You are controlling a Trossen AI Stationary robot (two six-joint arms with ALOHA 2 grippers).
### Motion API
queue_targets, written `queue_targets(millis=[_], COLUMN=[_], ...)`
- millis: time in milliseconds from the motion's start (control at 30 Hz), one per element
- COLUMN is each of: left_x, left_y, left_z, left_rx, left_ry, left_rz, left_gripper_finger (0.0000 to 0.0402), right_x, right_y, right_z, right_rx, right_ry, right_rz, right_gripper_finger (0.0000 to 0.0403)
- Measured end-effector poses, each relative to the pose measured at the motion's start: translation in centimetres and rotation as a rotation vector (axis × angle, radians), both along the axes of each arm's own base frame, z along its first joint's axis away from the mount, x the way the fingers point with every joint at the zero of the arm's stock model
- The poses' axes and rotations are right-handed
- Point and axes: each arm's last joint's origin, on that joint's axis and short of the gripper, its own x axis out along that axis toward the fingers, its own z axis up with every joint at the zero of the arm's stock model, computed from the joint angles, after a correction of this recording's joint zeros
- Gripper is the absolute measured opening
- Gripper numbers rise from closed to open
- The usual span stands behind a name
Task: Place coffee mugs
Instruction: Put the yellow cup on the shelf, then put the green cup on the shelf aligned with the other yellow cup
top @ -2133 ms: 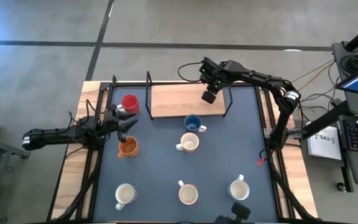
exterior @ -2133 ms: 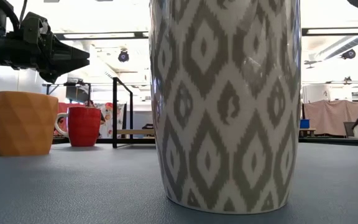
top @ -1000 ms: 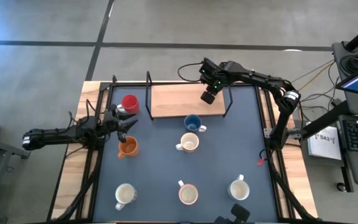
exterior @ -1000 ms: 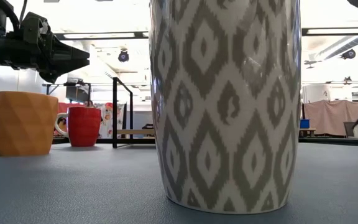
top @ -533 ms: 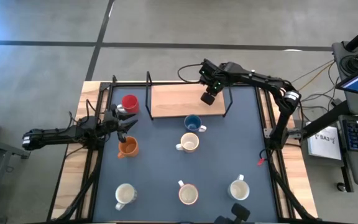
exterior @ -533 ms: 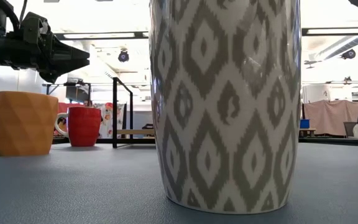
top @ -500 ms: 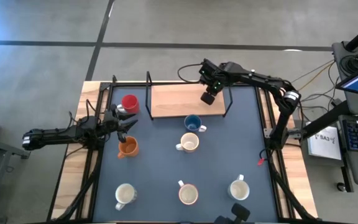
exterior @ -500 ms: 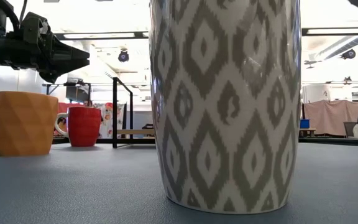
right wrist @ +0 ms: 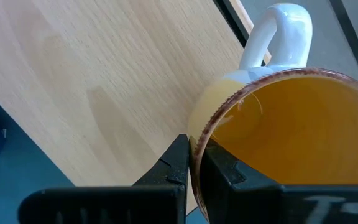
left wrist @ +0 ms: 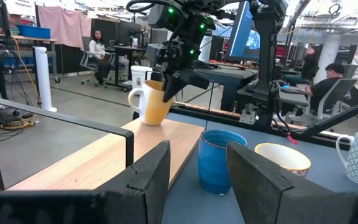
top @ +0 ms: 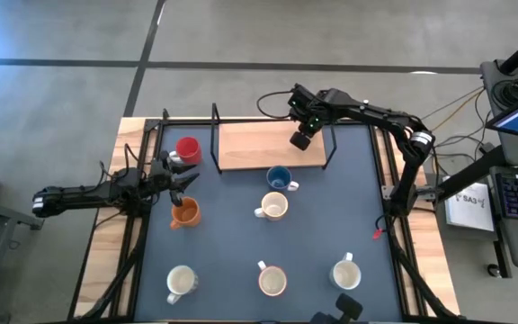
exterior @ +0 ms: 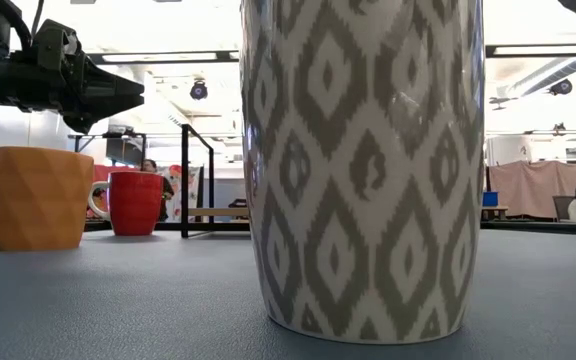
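Observation:
My right gripper (top: pixel 302 138) hangs over the right end of a wooden board (top: pixel 250 146) at the far side and is shut on a yellow-orange mug with a white handle (left wrist: pixel 153 102). My left gripper (top: pixel 184 180) hovers open between the red mug (top: pixel 187 148) and the orange mug (top: pixel 184 213), touching neither. The blue mug (top: pixel 280 178) and a cream mug (top: pixel 273 207) stand mid-table. Three white mugs (top: pixel 181 283) (top: pixel 272 281) (top: pixel 345 273) stand along the near edge. A grey-patterned white mug (exterior: pixel 363 170) fills the low view. My right gripper pinches the yellow-orange mug's rim (right wrist: pixel 197 140), one finger inside the mug and one outside its wall, about a quarter turn round from the white handle (right wrist: pixel 278 31). The fingers come from above, pointing down. The mug stays upright, its base at the board (left wrist: pixel 166 134); whether it rests there I cannot tell.
A black metal frame (top: pixel 214 135) rises around the board, with a rail (left wrist: pixel 61 127) along its edge. The dark mat (top: pixel 241 243) has bare room between the mug rows. People sit at desks in the room beyond (left wrist: pixel 97 46).

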Motion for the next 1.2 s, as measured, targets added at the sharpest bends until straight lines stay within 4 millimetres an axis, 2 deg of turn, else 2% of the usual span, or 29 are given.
queue_targets(millis=[400, 733, 933, 1033, 1200], left_x=[0.0, 0.0, 0.0, 0.0, 0.0], left_y=[0.0, 0.0, 0.0, 0.0, 0.0], left_z=[0.0, 0.0, 0.0, 0.0, 0.0], left_rx=[0.0, 0.0, 0.0, 0.0, 0.0], left_ry=[0.0, -0.001, 0.0, 0.0, 0.0], left_rz=[0.0, 0.0, 0.0, 0.0, 0.0], left_gripper_finger=[0.0141, 0.0141, 0.0141, 0.0141, 0.0141], right_x=[-0.2, -0.2, -0.3, -0.2, -0.2], right_y=[0.1, 0.0, 0.0, 0.0, 0.3], right_z=[-0.1, 0.1, 0.2, 1.0, 3.8], right_rx=[0.014, -0.027, -0.024, -0.035, -0.064], right_ry=[0.019, 0.037, 0.039, 0.023, -0.027], right_rz=[-0.003, -0.015, -0.017, -0.018, -0.023], right_gripper_finger=[0.0015, 0.0074, 0.0088, 0.0087, 0.0082])
